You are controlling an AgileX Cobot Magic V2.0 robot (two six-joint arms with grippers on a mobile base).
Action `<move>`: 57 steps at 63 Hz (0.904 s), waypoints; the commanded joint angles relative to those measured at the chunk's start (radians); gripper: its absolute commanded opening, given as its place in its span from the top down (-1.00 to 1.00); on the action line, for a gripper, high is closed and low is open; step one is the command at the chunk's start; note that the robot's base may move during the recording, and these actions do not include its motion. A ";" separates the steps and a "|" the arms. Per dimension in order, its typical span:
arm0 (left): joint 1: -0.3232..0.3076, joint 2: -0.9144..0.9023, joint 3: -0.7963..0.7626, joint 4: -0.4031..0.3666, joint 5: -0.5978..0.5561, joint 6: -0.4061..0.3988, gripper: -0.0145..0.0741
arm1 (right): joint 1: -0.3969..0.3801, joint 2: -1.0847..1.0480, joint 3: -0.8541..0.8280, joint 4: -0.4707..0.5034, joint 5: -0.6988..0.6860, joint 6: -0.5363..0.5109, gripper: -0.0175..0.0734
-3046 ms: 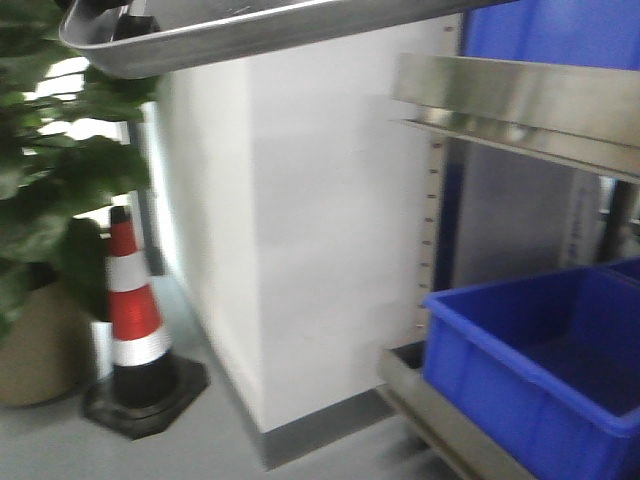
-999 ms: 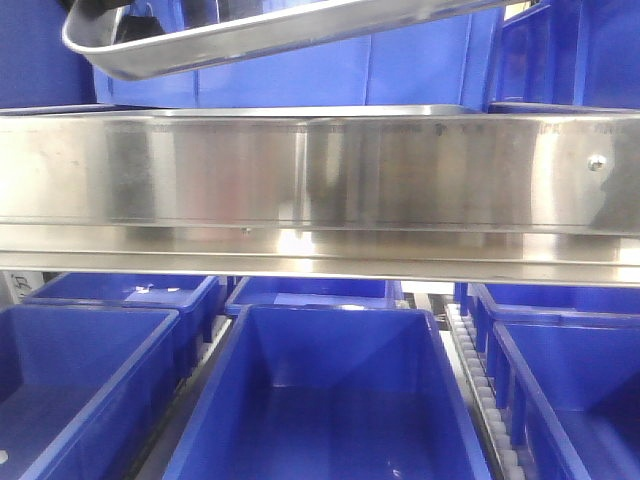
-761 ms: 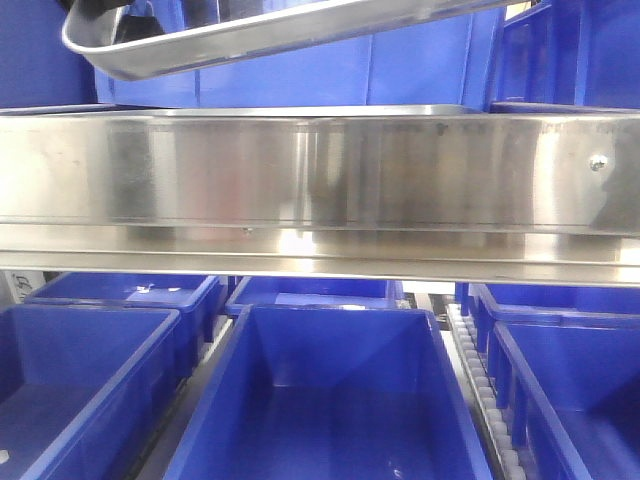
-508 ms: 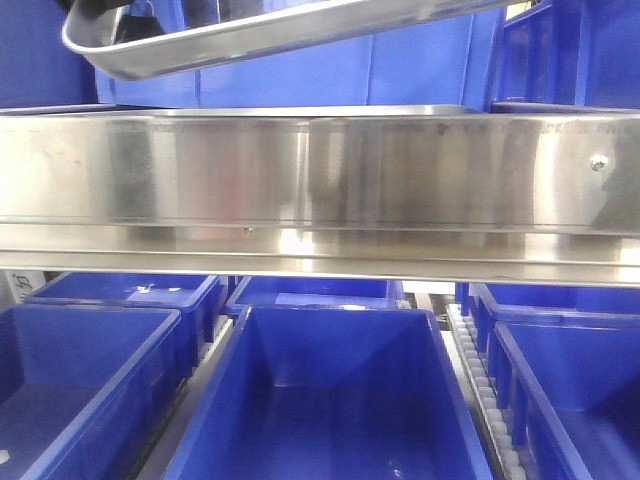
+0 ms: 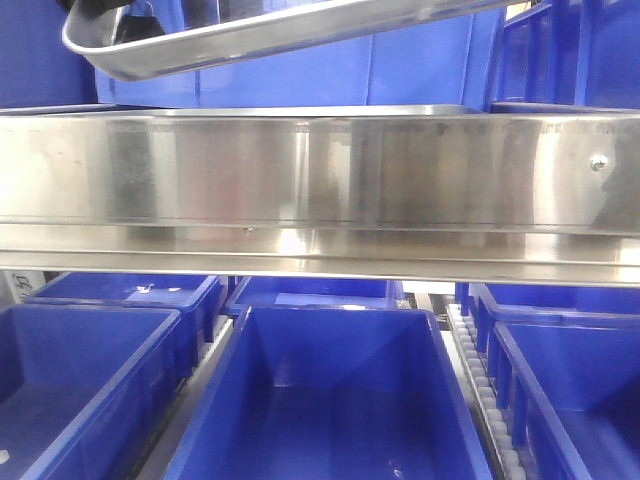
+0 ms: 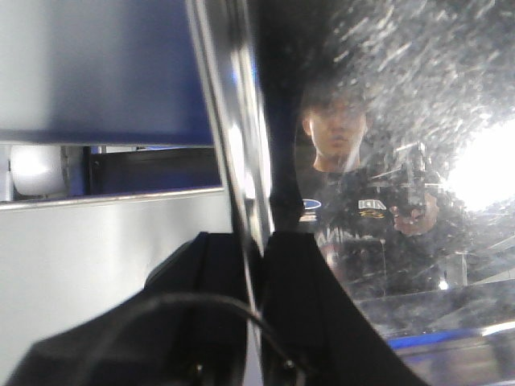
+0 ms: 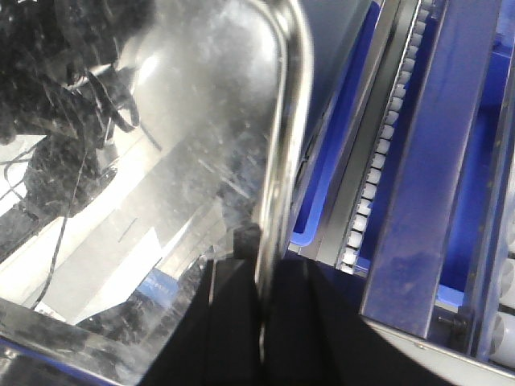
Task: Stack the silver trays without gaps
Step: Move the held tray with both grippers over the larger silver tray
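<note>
Above the shelf rail, I hold one silver tray clear of the shelf, tilted, with its left end lower in the front view. Left gripper: clenched on the tray's rolled rim, one finger on either side. Right gripper: likewise clamped across the rim. Below the rail stand open blue bins; more are behind the tray.
</note>
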 commanded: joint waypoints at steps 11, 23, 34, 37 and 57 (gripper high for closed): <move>-0.017 -0.030 -0.047 -0.088 -0.006 0.033 0.78 | 0.009 -0.030 -0.029 0.062 -0.117 -0.019 0.49; -0.017 -0.030 -0.143 -0.022 -0.064 0.035 0.78 | 0.007 -0.029 -0.042 0.066 -0.137 -0.018 0.49; -0.017 -0.028 -0.207 0.096 -0.133 0.035 0.78 | -0.007 -0.009 -0.071 0.067 -0.171 0.012 0.49; -0.017 -0.026 -0.209 0.130 -0.158 0.035 0.78 | -0.016 0.005 -0.082 0.068 -0.177 0.016 0.49; 0.024 0.056 -0.211 0.225 -0.281 0.028 0.78 | -0.124 0.124 -0.130 0.132 -0.227 0.028 0.49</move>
